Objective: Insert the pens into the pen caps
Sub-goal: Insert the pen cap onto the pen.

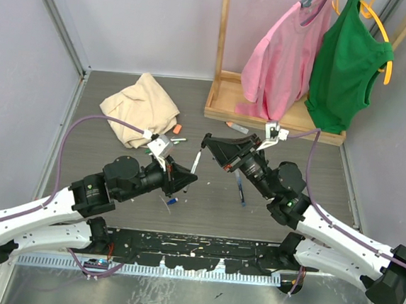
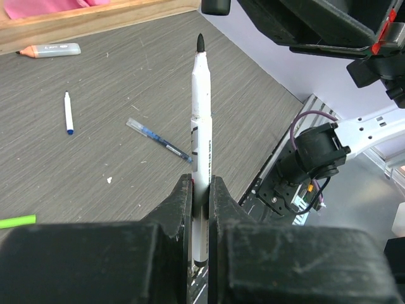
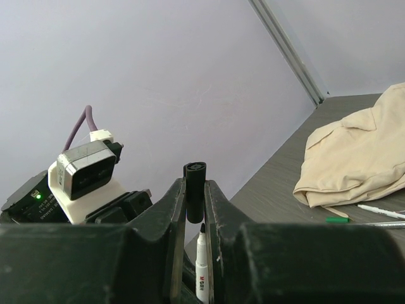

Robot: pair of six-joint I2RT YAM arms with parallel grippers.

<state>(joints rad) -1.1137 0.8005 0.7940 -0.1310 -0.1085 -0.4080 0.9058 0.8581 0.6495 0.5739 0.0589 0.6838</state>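
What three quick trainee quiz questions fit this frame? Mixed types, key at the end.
1. True or false: the left fingers are shut on a white pen with a black tip.
2. The right fingers hold: A) an orange cap, B) a black cap, C) nothing.
3. Short answer: is the pen's tip inside the cap?
Key: 1 true; 2 B; 3 no, the tip sits just outside the cap.

Much of white pen buried in left claw, black cap base buried in right claw
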